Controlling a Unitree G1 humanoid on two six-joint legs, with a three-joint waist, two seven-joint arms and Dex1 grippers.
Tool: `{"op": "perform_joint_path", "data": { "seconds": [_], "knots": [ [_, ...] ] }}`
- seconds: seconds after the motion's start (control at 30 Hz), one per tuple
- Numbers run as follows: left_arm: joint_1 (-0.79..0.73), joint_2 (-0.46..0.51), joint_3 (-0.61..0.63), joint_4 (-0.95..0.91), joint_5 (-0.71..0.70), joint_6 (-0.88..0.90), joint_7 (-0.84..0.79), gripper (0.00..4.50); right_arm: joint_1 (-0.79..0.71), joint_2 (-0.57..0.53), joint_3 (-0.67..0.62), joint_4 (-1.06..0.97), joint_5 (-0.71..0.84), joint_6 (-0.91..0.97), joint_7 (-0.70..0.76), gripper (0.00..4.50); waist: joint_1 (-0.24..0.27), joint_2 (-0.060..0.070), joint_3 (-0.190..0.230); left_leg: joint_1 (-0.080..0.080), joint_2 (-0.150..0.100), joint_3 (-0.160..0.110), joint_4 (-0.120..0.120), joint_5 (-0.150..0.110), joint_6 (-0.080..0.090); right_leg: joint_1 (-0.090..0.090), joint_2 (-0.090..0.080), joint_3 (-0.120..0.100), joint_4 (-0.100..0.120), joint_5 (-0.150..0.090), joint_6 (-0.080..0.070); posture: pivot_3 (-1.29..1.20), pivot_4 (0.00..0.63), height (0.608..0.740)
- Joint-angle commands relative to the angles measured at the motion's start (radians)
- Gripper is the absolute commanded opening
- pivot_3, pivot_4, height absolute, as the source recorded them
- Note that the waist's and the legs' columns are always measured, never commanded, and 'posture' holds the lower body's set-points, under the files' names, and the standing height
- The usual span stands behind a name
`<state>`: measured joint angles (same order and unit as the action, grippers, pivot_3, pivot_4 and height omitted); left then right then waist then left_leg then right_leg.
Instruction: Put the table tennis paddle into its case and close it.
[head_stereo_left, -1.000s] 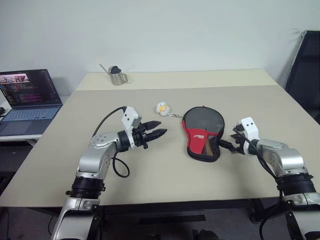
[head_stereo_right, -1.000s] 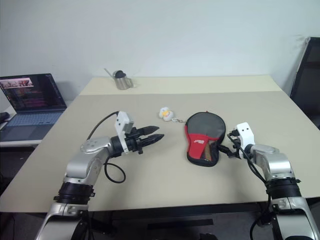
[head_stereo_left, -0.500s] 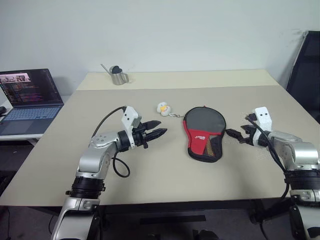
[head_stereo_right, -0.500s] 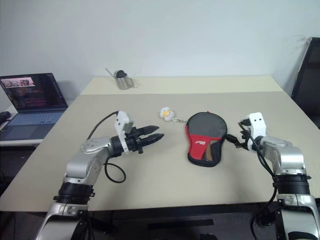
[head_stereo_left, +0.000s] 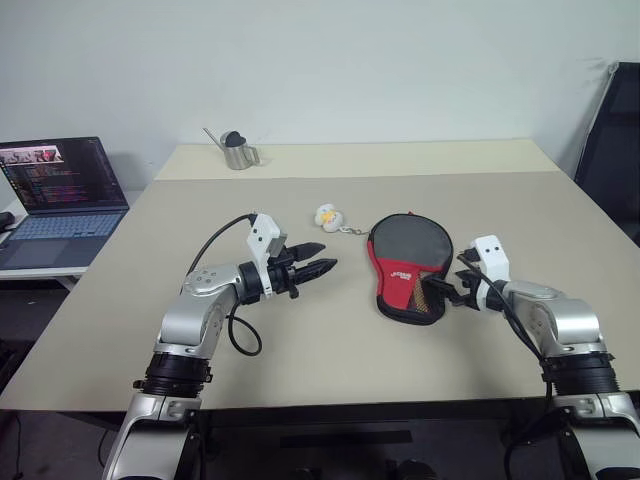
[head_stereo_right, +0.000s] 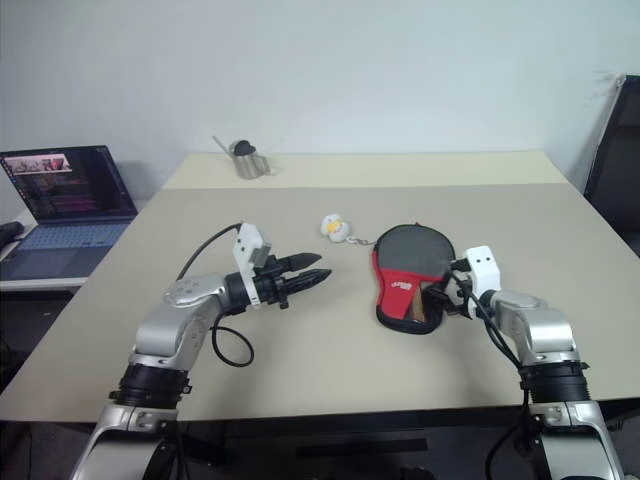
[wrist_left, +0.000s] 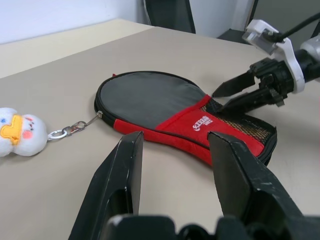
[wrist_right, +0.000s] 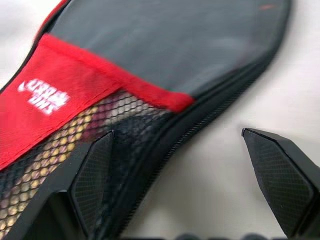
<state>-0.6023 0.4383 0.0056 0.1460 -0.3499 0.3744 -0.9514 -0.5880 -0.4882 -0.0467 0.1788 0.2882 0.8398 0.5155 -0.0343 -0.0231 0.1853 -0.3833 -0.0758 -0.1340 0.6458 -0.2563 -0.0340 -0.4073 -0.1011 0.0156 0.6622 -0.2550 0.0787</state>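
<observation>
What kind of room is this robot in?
Probably an office or a lab. There is a big beige table against a plain white wall, an open laptop on a side desk, and a black office chair at the right.

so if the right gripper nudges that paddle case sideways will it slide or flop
The case lies flat on the smooth table, so it would probably slide rather than tip. Its fabric and mesh look soft, but striped colours behind the mesh suggest something rigid inside, likely stiffening it. The plush keychain clipped on would probably drag along.

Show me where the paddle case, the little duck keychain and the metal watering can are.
paddle case (head_stereo_left: 400, 272), left eye view, red logo panel.
duck keychain (head_stereo_left: 324, 215), left eye view, plush body.
metal watering can (head_stereo_left: 236, 152), left eye view, body.
</observation>
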Motion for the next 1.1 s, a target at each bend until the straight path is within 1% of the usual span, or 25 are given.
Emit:
{"op": "perform_joint_path", "data": {
  "seconds": [0.03,0.4,0.5,0.7,0.9,0.93,1.1],
  "knots": [
    [-0.017,0.008,0.008,-0.036,-0.013,-0.008,0.000,2.20,-0.012,0.024,0.040,-0.022,-0.007,-0.005,0.015,4.47,-0.001,0.000,0.000,0.000,0.000,0.000,0.000,0.000,0.000,0.000,0.000,0.000,0.000,0.000,0.000,0.00,0.150,0.740],
    [-0.006,0.010,0.010,-0.042,-0.011,-0.014,0.006,2.20,-0.057,0.059,0.076,0.089,-0.052,-0.010,0.017,4.47,-0.022,0.000,-0.001,0.002,0.000,0.000,0.000,-0.001,0.001,0.000,0.002,0.001,0.001,0.001,-0.001,0.00,0.150,0.740],
    [0.002,0.014,0.012,-0.048,-0.011,-0.015,0.007,2.20,-0.058,0.077,0.073,0.093,-0.047,0.007,0.008,3.92,-0.023,0.000,-0.001,0.003,0.000,0.000,0.000,-0.001,0.001,0.001,0.003,0.001,0.001,0.002,-0.002,0.00,0.150,0.740],
    [0.014,0.025,0.017,-0.053,-0.011,-0.017,0.006,2.20,-0.031,0.101,0.077,0.047,-0.032,0.057,0.008,1.86,-0.023,0.000,-0.002,0.003,0.001,0.000,0.000,0.000,0.001,0.001,0.008,0.001,0.001,0.004,-0.006,0.00,0.150,0.740],
    [0.041,0.049,0.016,-0.073,-0.013,-0.004,-0.006,2.20,-0.027,0.138,0.076,0.024,-0.021,0.076,0.005,0.11,-0.024,0.000,-0.002,0.004,0.002,0.000,0.000,0.000,0.001,0.001,0.009,0.001,0.001,0.004,-0.006,0.00,0.150,0.740],
    [0.051,0.061,0.015,-0.079,-0.016,0.003,-0.016,2.20,-0.028,0.142,0.078,0.018,-0.018,0.078,0.010,0.05,-0.025,0.000,-0.002,0.004,0.002,0.000,0.000,0.000,0.001,0.001,0.009,0.001,0.001,0.004,-0.006,0.00,0.150,0.740],
    [0.122,0.137,0.013,-0.142,-0.054,0.052,-0.093,2.20,-0.031,0.162,0.088,-0.028,0.005,0.101,0.037,0.05,-0.028,0.000,-0.002,0.004,0.003,0.000,-0.001,-0.001,0.001,0.000,0.011,0.002,0.001,0.004,-0.007,0.00,0.150,0.740]
  ]
}}
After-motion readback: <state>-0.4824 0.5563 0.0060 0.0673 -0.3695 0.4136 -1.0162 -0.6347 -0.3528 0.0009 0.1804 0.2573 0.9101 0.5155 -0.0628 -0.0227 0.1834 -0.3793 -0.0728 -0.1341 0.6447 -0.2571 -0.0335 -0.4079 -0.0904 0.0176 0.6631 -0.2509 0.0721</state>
